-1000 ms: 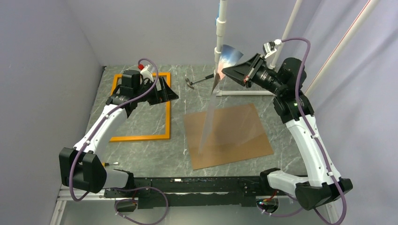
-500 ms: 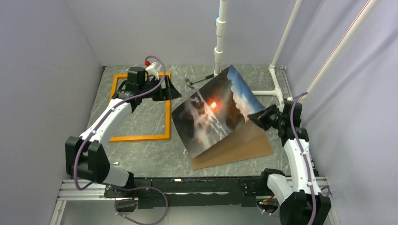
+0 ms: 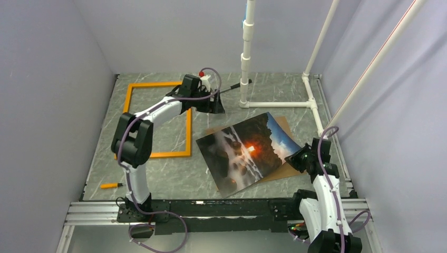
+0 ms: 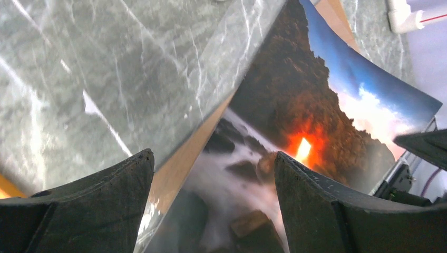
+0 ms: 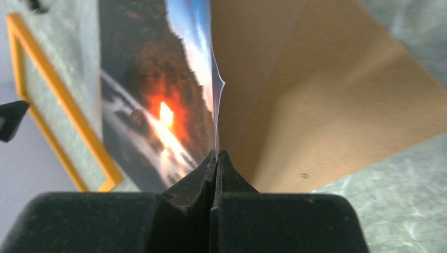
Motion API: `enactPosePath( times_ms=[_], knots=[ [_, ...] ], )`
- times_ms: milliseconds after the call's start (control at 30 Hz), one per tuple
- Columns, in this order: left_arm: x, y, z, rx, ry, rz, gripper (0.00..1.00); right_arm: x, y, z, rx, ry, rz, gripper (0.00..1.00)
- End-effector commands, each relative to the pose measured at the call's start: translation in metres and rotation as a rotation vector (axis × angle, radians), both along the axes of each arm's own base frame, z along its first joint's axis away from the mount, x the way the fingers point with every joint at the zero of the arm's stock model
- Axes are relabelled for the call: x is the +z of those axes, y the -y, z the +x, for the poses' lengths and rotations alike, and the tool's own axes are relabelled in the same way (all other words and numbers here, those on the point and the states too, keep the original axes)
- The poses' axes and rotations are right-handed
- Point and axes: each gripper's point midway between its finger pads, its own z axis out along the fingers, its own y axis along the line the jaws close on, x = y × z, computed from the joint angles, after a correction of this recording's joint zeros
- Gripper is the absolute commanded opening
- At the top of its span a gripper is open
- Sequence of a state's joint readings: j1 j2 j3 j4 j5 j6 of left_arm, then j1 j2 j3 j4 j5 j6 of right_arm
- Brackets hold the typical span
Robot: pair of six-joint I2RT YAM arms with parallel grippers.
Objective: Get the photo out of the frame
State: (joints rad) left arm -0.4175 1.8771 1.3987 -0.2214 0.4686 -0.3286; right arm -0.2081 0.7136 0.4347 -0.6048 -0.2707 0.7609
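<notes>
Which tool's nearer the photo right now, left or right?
Right. The right tool is shut on the photo's right edge, holding it above the board. The left tool is open, past the photo's far edge near the frame, not touching.

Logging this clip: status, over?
Left gripper open, holding nothing. Right gripper shut on photo edge. Photo out of frame, partly on board. Nothing blocking.

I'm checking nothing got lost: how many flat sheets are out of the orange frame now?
2: the photo, its right edge pinched by the right gripper, and the brown board under it. Others may be hidden beneath.
</notes>
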Motion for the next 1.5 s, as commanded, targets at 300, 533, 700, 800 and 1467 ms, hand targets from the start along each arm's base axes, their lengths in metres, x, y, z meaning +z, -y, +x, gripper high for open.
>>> enactPosePath(
  times_ms=[300,533,700,800,1467],
  knots=[
    [-0.023,0.066,0.061,-0.107,0.133,-0.025,0.84,-0.029,0.024,-0.015,-0.135,-0.111,-0.085,0.25],
    [-0.049,0.086,0.061,-0.150,0.109,-0.088,0.83,-0.036,0.018,-0.027,-0.132,-0.216,-0.048,0.69],
    [-0.064,0.104,0.048,-0.212,0.079,-0.101,0.83,-0.045,0.023,-0.052,-0.209,-0.387,-0.054,0.85],
    [-0.071,0.112,0.039,-0.234,0.060,-0.103,0.83,-0.048,0.024,-0.068,-0.206,-0.487,-0.068,0.88],
    [-0.081,0.172,-0.020,-0.456,-0.069,-0.198,0.82,-0.069,-0.025,-0.050,-0.071,-0.320,0.173,0.91]
  ],
)
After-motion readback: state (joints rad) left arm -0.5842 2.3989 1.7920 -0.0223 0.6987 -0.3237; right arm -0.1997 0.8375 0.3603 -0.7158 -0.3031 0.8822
